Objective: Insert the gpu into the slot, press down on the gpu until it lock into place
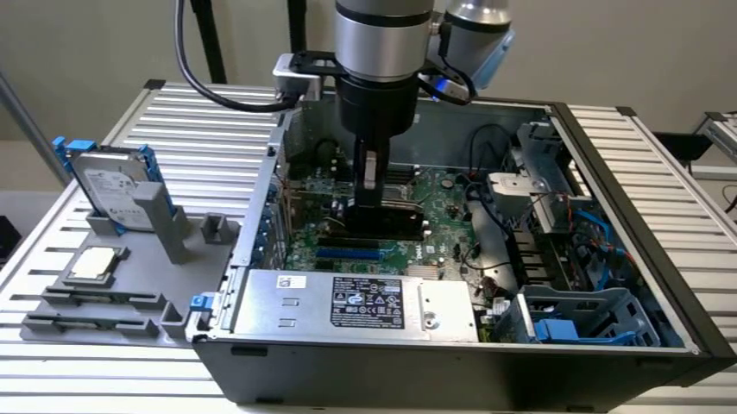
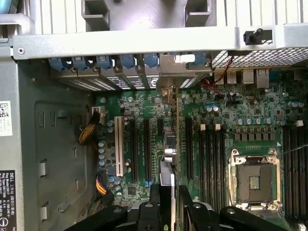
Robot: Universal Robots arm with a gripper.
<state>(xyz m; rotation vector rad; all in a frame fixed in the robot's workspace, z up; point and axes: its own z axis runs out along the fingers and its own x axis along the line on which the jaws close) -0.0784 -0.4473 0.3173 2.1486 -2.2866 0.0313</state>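
My gripper (image 1: 371, 203) reaches down into the open computer case (image 1: 645, 285) and is shut on the gpu (image 1: 386, 226), a dark card held on edge over the green motherboard (image 1: 444, 194). In the wrist view the gpu (image 2: 171, 154) appears edge-on between my fingers (image 2: 156, 202), its silver end bracket (image 2: 179, 72) up against the case's rear wall. The bright-blue slot (image 1: 349, 253) lies just in front of the card's lower edge in the exterior view. Whether the card's edge sits in the slot, I cannot tell.
A silver power supply (image 1: 357, 302) fills the case's near side. Black memory slots (image 2: 211, 154) and the open CPU socket (image 2: 252, 180) lie beside the card. Outside, on the exterior view's left, a grey hard drive with blue rails (image 1: 116, 185) stands on a grey fixture (image 1: 173, 226).
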